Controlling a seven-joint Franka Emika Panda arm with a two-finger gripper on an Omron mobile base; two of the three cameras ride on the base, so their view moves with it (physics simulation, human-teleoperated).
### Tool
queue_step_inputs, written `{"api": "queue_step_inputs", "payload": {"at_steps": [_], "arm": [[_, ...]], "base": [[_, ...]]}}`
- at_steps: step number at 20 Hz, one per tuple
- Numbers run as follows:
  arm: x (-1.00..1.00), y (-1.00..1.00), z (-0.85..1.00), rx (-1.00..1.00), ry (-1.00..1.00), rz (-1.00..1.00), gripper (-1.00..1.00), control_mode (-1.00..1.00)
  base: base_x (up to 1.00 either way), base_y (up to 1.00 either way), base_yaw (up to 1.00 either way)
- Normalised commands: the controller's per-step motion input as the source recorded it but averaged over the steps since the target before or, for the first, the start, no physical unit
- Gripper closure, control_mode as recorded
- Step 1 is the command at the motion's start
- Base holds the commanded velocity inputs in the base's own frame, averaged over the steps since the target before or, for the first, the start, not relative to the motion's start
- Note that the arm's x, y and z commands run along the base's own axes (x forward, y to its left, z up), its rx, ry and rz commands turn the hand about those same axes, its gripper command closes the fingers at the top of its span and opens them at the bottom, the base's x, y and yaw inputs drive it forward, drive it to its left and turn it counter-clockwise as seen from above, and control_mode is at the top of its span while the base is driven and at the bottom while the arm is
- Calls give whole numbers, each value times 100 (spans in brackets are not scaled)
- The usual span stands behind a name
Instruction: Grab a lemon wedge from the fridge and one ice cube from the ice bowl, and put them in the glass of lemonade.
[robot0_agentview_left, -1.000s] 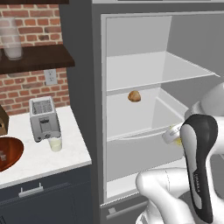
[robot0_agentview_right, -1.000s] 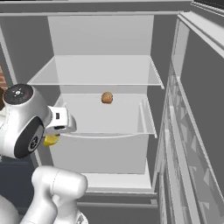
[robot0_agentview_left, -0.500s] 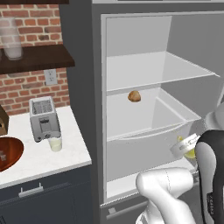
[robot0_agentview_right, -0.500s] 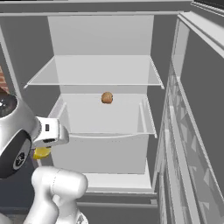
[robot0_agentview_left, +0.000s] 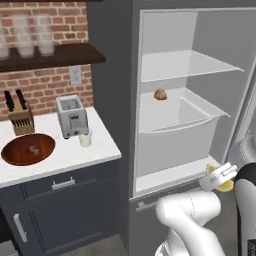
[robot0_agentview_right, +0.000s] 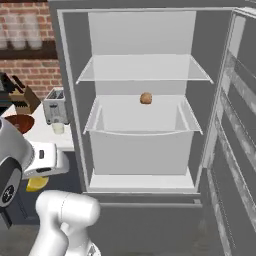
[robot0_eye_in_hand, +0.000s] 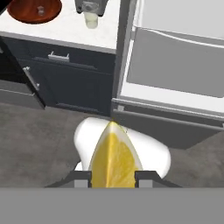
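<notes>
Left base view: from behind-left, facing the tall dark grey fridge (robot0_agentview_left: 125, 100) and white counter (robot0_agentview_left: 60, 155). Right base view: nearer, square-on to the same white shelved interior. Hand view: angled down, high above floor, sharing counter's front edge and fridge's bottom.

A white arm (robot0_agentview_left: 192, 220) of glossy, rounded, tubular segments is seen, bulging at each bend. The joints are capped by dark grey to black housings (robot0_agentview_right: 7, 185), one of them marked with a small pale symbol. The wrist is ended by a boxy white hand block (robot0_agentview_right: 45, 161) bearing a small dark rectangular mark. Two short dark grey finger tips (robot0_eye_in_hand: 82, 180) are carried by the gripper (robot0_eye_in_hand: 113, 180).
</notes>
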Motion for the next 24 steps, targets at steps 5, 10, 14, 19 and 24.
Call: {"api": "queue_step_inputs", "payload": {"at_steps": [5,10,14,19,24], "arm": [[0,0,0,0,0,0,100,100],[0,0,0,0,0,0,100,100],[0,0,0,0,0,0,100,100],[0,0,0,0,0,0,100,100],[0,0,0,0,0,0,100,100]], "base": [[-46,99,-15],[13,100,-17],[70,73,3],[71,23,7],[-13,0,-1]]}}
